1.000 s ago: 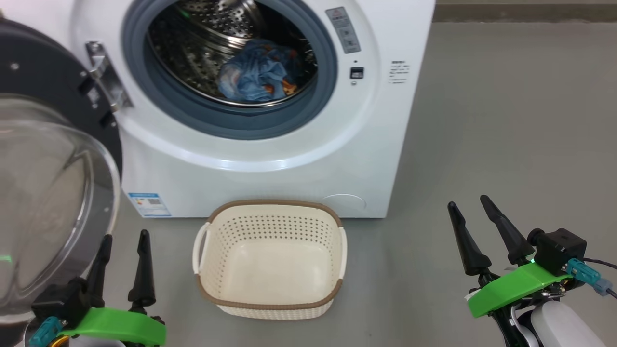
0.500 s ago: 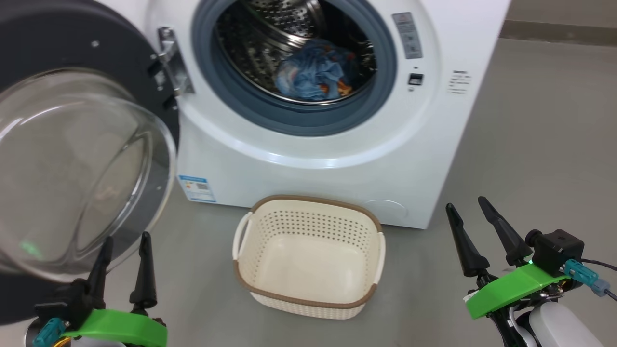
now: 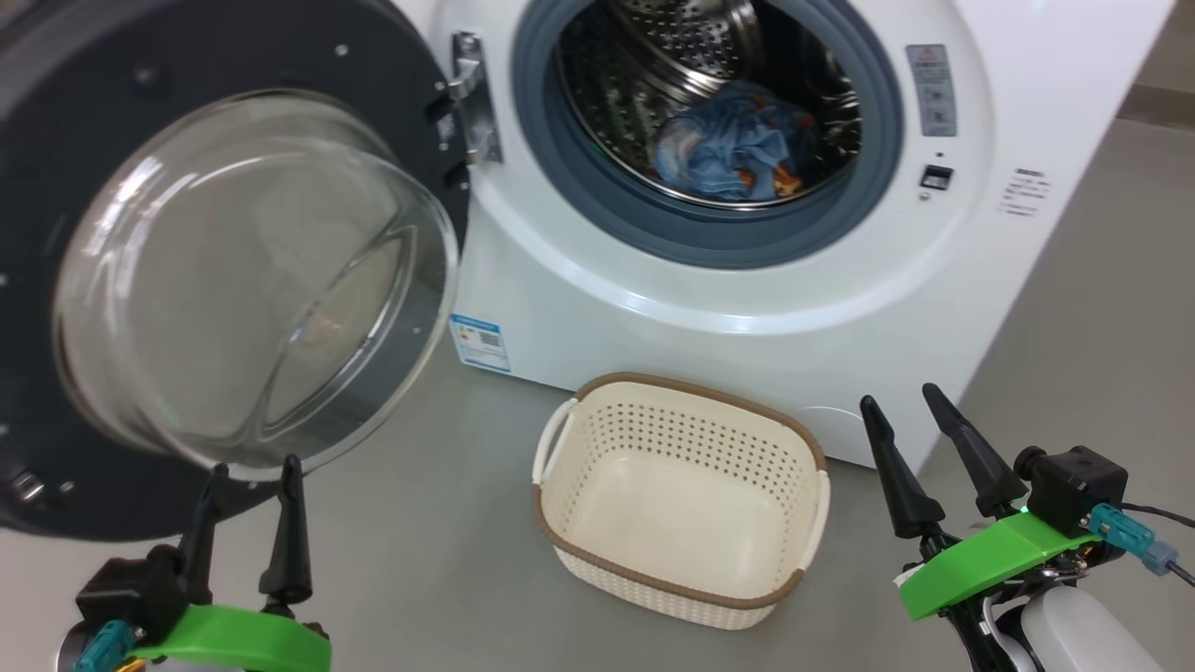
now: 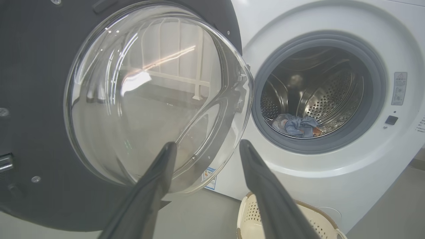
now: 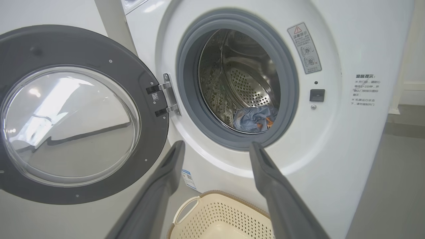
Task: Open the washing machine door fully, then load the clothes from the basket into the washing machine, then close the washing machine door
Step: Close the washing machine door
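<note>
The white washing machine (image 3: 728,308) stands ahead with its door (image 3: 243,271) swung wide to the left, glass bowl facing me. Light blue clothes (image 3: 733,154) with orange patches lie in the steel drum; the clothes (image 5: 254,118) and the door (image 4: 149,96) appear in the wrist views too. On the floor in front sits the cream basket (image 3: 681,495), nothing inside it. My left gripper (image 3: 252,467) is open, its tips just below the door glass. My right gripper (image 3: 901,401) is open beside the basket's right end, holding nothing.
Grey floor (image 3: 1102,308) spreads to the right of the machine and around the basket. A blue label sticker (image 3: 480,343) marks the machine's lower left corner. The metal hinge (image 3: 471,98) joins door and machine.
The head camera has turned left, so machine, door and basket sit further right in view. Both grippers keep their places and stay open.
</note>
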